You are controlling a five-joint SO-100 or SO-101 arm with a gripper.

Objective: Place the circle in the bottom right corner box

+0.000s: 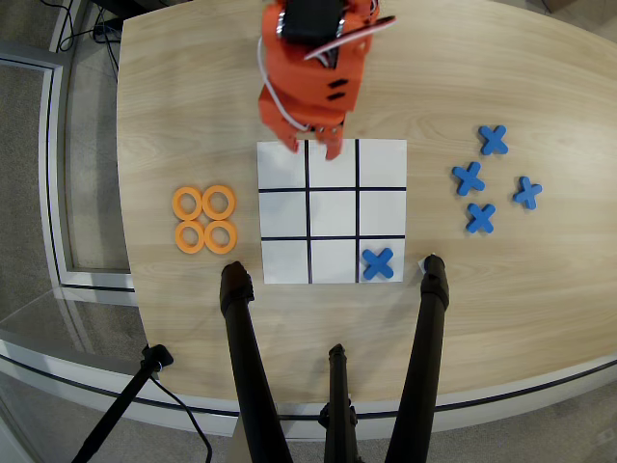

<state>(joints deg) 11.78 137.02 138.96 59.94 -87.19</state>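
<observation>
Looking down in the overhead view on a pale wood-grain bench (pixel 540 289), curved edges running along the left and the lower side, grey floor showing beyond. Lying near the middle, a white paper grid of nine black-lined cells (pixel 333 212), bare wood stretching wide on both sides of it. Standing along the lower edge, three black tripod legs (pixel 241 367), two of their feet resting just below the grid's lower corners and narrowing the room there.

Sitting to the left of the grid, apart from its edge, four small flat orange rings with round holes (pixel 204 219), packed two by two and touching one another; all alike, each narrower than a cell. Lying scattered to the right, well apart from the paper, four blue X-shaped pieces (pixel 492 180). Resting in the lower right cell as seen here, a fifth blue cross (pixel 379 262). Showing plain and white, the upper left corner cell (pixel 282 165), which is the bottom right corner box counted from the arm's side.

Reaching in from the top edge, the orange plastic arm (pixel 313 68), white cables trailing along it. Hanging over the grid's top edge, the two orange fingers (pixel 310 147), parted by a narrow gap astride the first vertical line, holding nothing
</observation>
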